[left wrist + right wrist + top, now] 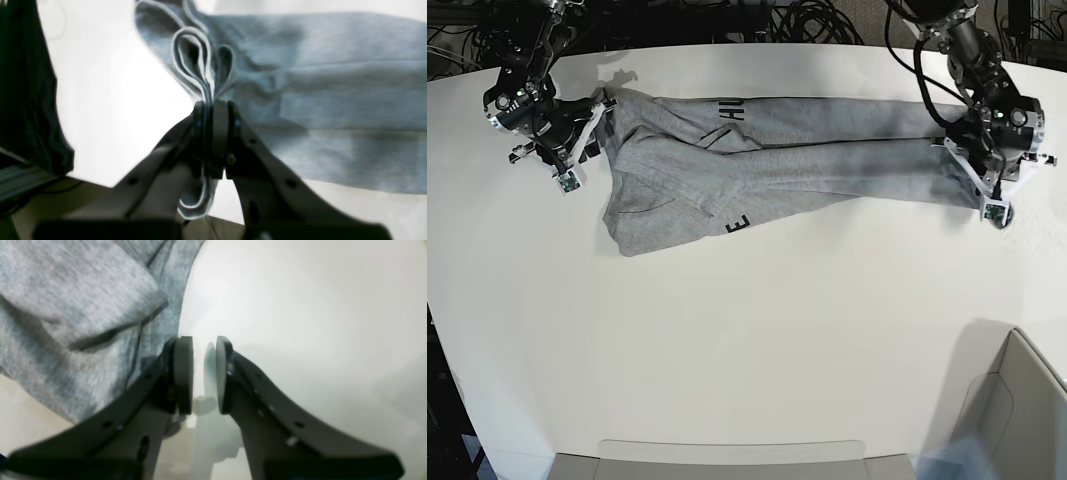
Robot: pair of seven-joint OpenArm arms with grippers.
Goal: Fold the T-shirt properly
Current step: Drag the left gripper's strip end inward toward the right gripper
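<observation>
The heather-grey T-shirt [807,150] lies bunched and stretched in a long band across the far half of the white table [727,330]. Black lettering [732,110] shows on its folds. My left gripper [955,160], on the right in the base view, is shut on the shirt's right end. In the left wrist view the pads of this gripper [213,103] pinch looped hem layers of the T-shirt [333,100]. My right gripper [604,102] is at the shirt's left end. In the right wrist view the right gripper [204,343] has its jaws a little apart and empty, with the T-shirt [66,306] beside the left finger.
A grey bin [1017,400] stands at the front right corner. A flat tray edge [727,455] runs along the table's front. Cables [807,20] lie behind the table. A dark drape [26,83] hangs at the table's side.
</observation>
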